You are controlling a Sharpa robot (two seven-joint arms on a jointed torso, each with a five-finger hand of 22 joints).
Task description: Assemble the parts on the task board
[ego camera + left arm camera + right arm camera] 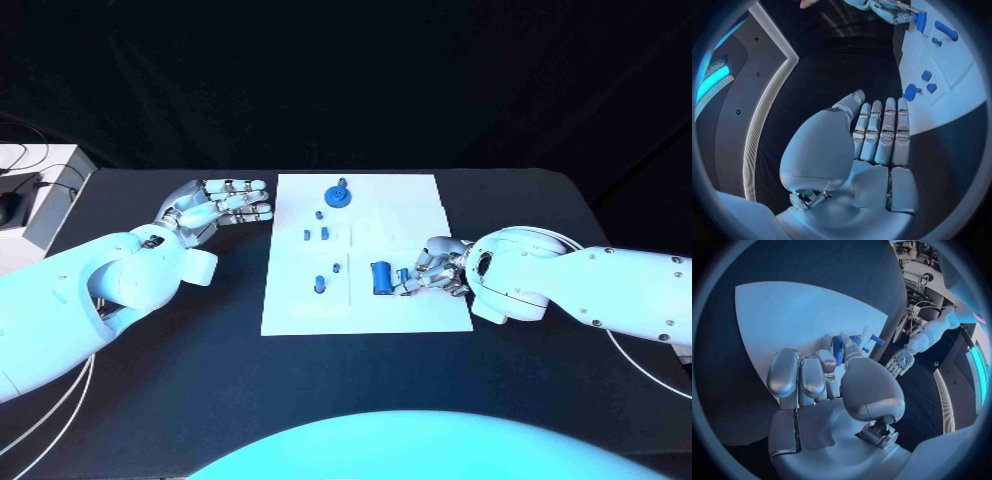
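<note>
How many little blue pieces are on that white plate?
8 that I can tell: a round one at the far end, three small ones mid-board, two nearer, two at the right hand. More may be hidden.

The black table (173, 340) carries the white task board (389, 205).

Left hand (219, 206) lay flat, fingers (882, 131) straight and together, holding nothing. Right hand (438, 268) reached in from the right, fingers (801, 377) curled, thumb alongside.
</note>
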